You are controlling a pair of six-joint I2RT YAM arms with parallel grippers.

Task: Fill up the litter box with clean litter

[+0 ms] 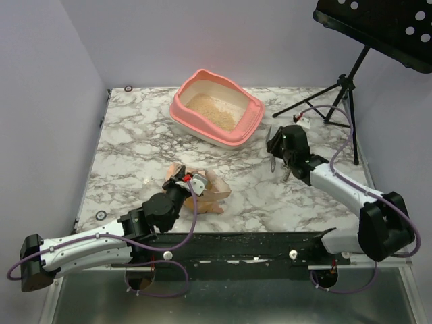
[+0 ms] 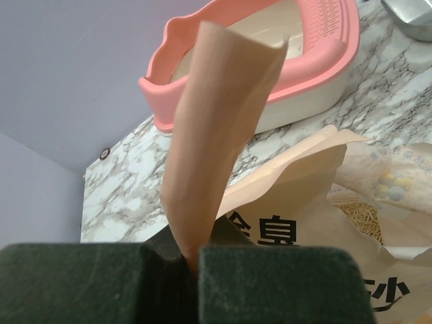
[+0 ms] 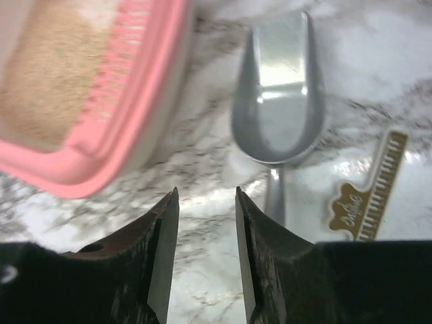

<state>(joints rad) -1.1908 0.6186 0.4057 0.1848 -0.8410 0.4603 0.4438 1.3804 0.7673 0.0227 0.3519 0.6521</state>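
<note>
The salmon-pink litter box [image 1: 219, 131] stands at the back of the marble table with a layer of beige clean litter [image 1: 210, 111] in it. The left wrist view shows the litter box [image 2: 297, 88] past an upright flap of the tan paper litter bag [image 2: 216, 135]. My left gripper [image 2: 191, 260] is shut on that flap, and the bag [image 1: 210, 194] lies open beside it with pale litter [image 2: 361, 219] showing inside. My right gripper [image 3: 206, 196] is open over bare marble. A grey scoop [image 3: 278, 101] lies just beyond it and to its right, empty, next to the litter box [image 3: 115, 135].
A black music stand [image 1: 378, 27] on a tripod [image 1: 337, 94] stands at the back right corner. A small gold-printed label [image 3: 368, 202] lies on the marble right of the scoop handle. Grains are scattered along the black rail [image 1: 236, 246] at the near edge.
</note>
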